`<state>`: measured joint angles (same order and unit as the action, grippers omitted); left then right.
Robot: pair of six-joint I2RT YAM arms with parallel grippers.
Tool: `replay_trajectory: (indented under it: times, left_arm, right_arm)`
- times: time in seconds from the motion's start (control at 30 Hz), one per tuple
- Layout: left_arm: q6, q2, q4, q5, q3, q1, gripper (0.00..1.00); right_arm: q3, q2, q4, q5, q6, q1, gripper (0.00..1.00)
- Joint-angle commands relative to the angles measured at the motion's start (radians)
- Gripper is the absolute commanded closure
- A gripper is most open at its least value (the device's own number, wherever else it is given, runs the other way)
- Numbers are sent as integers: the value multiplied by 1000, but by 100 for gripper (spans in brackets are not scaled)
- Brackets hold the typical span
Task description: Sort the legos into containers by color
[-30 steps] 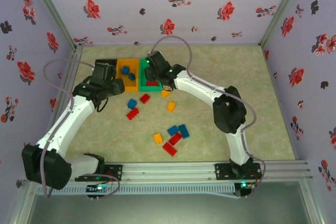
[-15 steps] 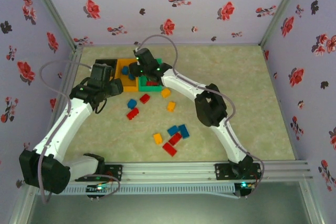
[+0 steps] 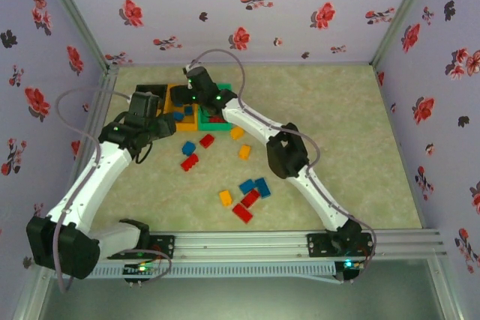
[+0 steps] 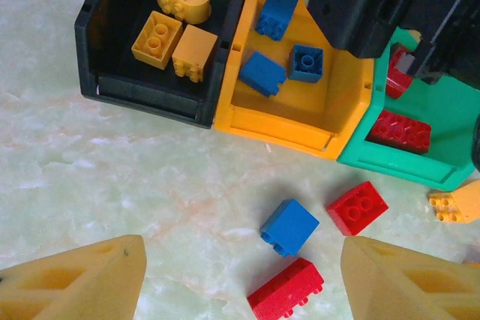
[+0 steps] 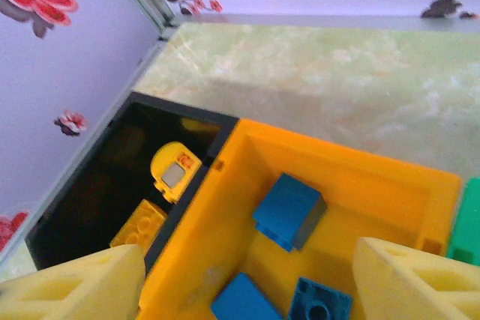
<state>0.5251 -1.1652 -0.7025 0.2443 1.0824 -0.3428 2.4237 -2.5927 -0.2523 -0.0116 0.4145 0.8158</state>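
Note:
Three bins stand side by side at the back left: black [image 4: 150, 95], orange-yellow [image 4: 277, 121] and green [image 4: 390, 162]. The black one holds yellow bricks [image 4: 156, 38], the orange-yellow one three blue bricks [image 4: 262, 73], the green one red bricks [image 4: 399, 130]. My right gripper [image 5: 247, 290] hovers open and empty over the orange-yellow bin [image 5: 225, 207], above a blue brick [image 5: 289, 210]. My left gripper [image 4: 244, 290] is open and empty above the table in front of the bins, over a loose blue brick [image 4: 289, 227] and two red bricks [image 4: 357, 207] [image 4: 286, 290].
More loose bricks lie mid-table: orange ones [image 3: 244, 152] [image 3: 225, 198], two blue [image 3: 255, 186] and two red [image 3: 245, 205]. An orange brick [image 4: 455, 204] sits by the green bin's front. Flowered walls [image 3: 75, 58] close in the table; the right arm [image 3: 285, 155] stretches diagonally across it.
My right gripper has swung left from the green bin to above the orange-yellow bin. The left arm has shifted only slightly.

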Motion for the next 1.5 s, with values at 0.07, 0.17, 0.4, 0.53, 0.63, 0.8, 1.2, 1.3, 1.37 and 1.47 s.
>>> replay_trajectory:
  times: [0.07, 0.17, 0.4, 0.53, 0.63, 0.8, 1.2, 1.3, 1.37, 1.47]
  left_arm:
    - [33, 16, -37, 17, -14, -18, 30]
    - [74, 20, -54, 17, -25, -35, 29]
    - [297, 59, -117, -6, -122, -126, 28]
    - [392, 74, -184, -46, -171, -210, 28]
    - [446, 90, -247, -95, -193, -270, 28]
    - [545, 102, -293, -172, -213, -376, 27]
    - [735, -199, 37, -281, -245, -617, 30]
    - [740, -265, 68, -286, -211, -653, 30]
    - [735, -292, 78, -290, -192, -661, 29]
    - [726, -325, 84, -303, -167, -662, 28]
  right_arm:
    - [-314, 280, 84, 32, -32, -7, 24]
    - [-479, 409, 89, 65, -50, -14, 23]
    - [-766, 657, 46, 167, -34, -48, 22]
    - [-978, 784, 109, 189, -9, -100, 22]
    - [-1017, 830, 58, 223, -9, -139, 23]
    - [-1064, 881, 38, 250, -10, -178, 23]
    - [-1089, 920, -42, 261, -9, -210, 22]
    - [-1131, 958, -55, 253, -10, -223, 22]
    - [-1162, 985, -50, 247, -5, -235, 21]
    - [-1189, 1013, -46, 242, -1, -250, 21]
